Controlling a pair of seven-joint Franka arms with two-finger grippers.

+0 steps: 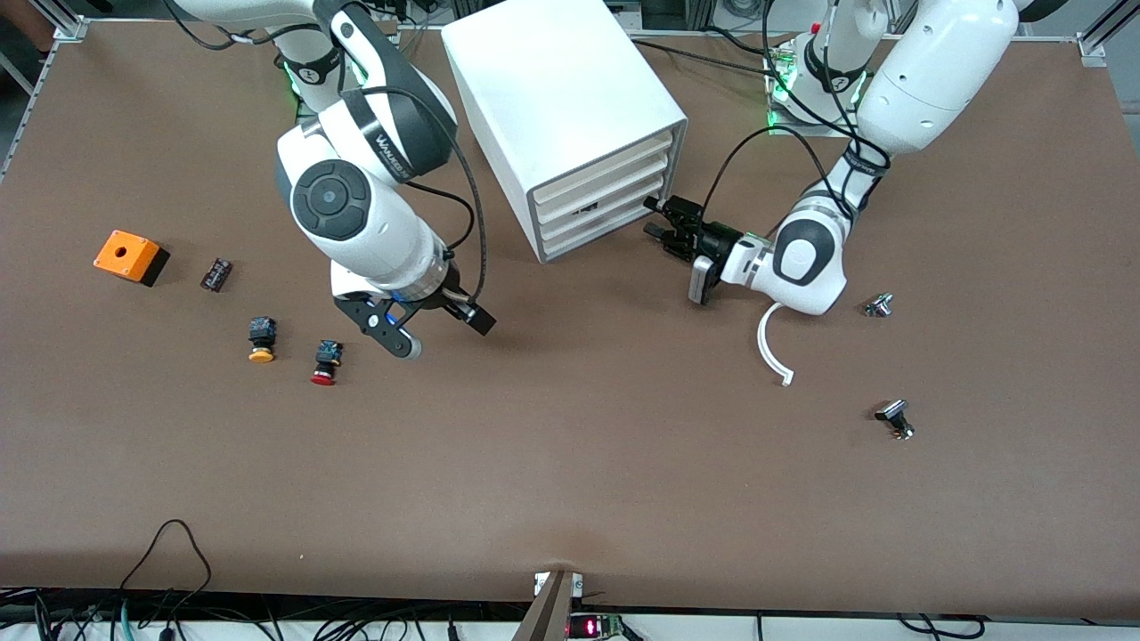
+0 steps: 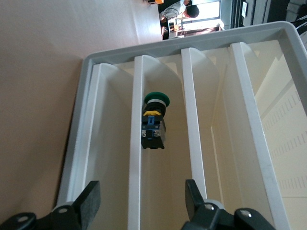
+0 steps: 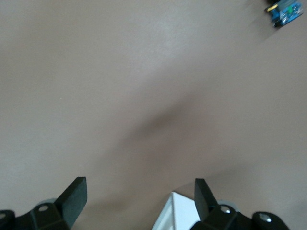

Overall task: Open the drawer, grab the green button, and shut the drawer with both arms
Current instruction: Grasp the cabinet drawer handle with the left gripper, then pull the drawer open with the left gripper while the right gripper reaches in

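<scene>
White box cabinet (image 1: 570, 116) sits at the surface's (image 1: 570, 463) top edge, near the middle. All four cream-white tray drawers look closed or nearly so in the front view. The third-from-top drawer (image 1: 595, 222) shows a small dark spot at its front.

Left tool (image 1: 670, 228), black two-finger, is level with the drawer fronts at the cabinet's corner toward the left arm's end, jaws spread wide, holding nothing. The left wrist view looks along the drawer trays: the small green-capped push button (image 2: 154, 125) with black-and-blue body lies in one of them.

Right tool (image 1: 403, 331) hangs over bare surface beside the red-capped button (image 1: 326, 362) and yellow-capped button (image 1: 261, 340), jaws wide, empty; that arm is moving.

Step in hand, I'd say: opening the drawer, not yet gripped. Next move calls for the left tool to catch the third drawer's front lip, not a neighbouring one, and pull straight out.
</scene>
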